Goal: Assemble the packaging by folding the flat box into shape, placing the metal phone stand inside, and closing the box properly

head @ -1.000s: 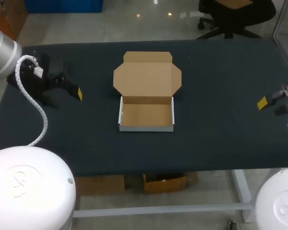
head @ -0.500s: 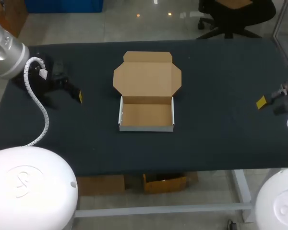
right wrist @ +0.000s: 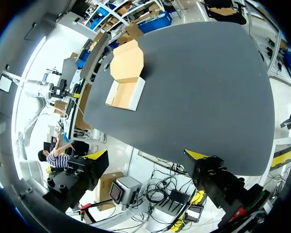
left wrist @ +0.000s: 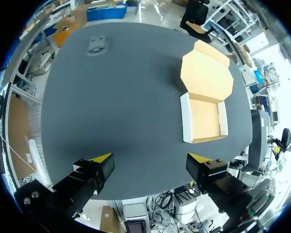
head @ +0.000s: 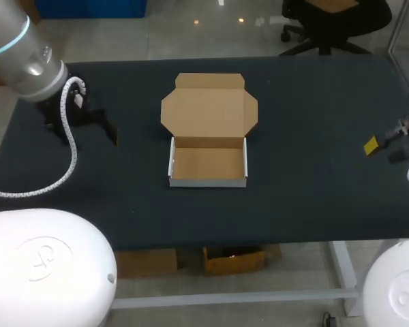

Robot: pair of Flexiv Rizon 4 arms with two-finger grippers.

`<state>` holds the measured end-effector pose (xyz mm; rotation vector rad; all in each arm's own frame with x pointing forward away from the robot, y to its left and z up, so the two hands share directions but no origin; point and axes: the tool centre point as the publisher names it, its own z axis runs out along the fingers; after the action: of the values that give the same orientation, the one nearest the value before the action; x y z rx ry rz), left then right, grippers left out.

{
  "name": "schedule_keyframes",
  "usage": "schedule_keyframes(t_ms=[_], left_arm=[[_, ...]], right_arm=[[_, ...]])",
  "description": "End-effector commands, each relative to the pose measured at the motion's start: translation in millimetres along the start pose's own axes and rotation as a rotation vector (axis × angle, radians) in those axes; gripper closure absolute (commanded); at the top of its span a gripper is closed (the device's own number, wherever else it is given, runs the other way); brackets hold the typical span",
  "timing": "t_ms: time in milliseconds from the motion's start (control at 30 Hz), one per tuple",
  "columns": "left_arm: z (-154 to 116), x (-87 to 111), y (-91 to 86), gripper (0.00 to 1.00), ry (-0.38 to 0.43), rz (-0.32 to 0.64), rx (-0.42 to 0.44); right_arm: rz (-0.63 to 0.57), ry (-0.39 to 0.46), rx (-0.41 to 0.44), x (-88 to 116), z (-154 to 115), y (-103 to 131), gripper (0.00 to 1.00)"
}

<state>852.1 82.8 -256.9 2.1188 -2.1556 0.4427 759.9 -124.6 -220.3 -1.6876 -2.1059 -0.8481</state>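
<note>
The cardboard box (head: 208, 162) stands folded in the middle of the table, its tray open and empty, its lid (head: 209, 109) lying flat behind it. In the left wrist view the box (left wrist: 203, 119) lies ahead and to the side of my left gripper (left wrist: 150, 162), which is open and holds nothing. A small grey metal piece (left wrist: 97, 42), perhaps the phone stand, lies near the table's far edge. My right gripper (head: 382, 144) hovers open at the table's right edge, far from the box (right wrist: 126, 92).
My left arm (head: 27, 58) with its white cable covers the table's far left corner in the head view. The dark table (head: 307, 184) is bare around the box.
My left arm has swung toward the far left corner, and its yellow fingertip no longer shows in the head view. The right gripper and the box have stayed put.
</note>
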Motion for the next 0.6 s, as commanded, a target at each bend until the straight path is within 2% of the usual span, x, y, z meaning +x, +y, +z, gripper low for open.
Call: schedule_keyframes(t_ms=[33, 200, 600], left_arm=[[11.1, -4.9, -15.6, 0.0, -0.022, -0.015, -0.082], [18.3, -14.3, -23.5, 0.0, -0.06, -0.042, -0.111], [18.3, -14.3, -23.5, 0.0, -0.06, -0.042, -0.111]], right_arm=[[0.0, 0.004, 0.003, 0.2, -2.3, -0.4, 0.0], [0.0, 0.004, 0.003, 0.2, -2.3, -0.4, 0.0], [0.0, 0.004, 0.003, 0.2, -2.3, -0.4, 0.0]])
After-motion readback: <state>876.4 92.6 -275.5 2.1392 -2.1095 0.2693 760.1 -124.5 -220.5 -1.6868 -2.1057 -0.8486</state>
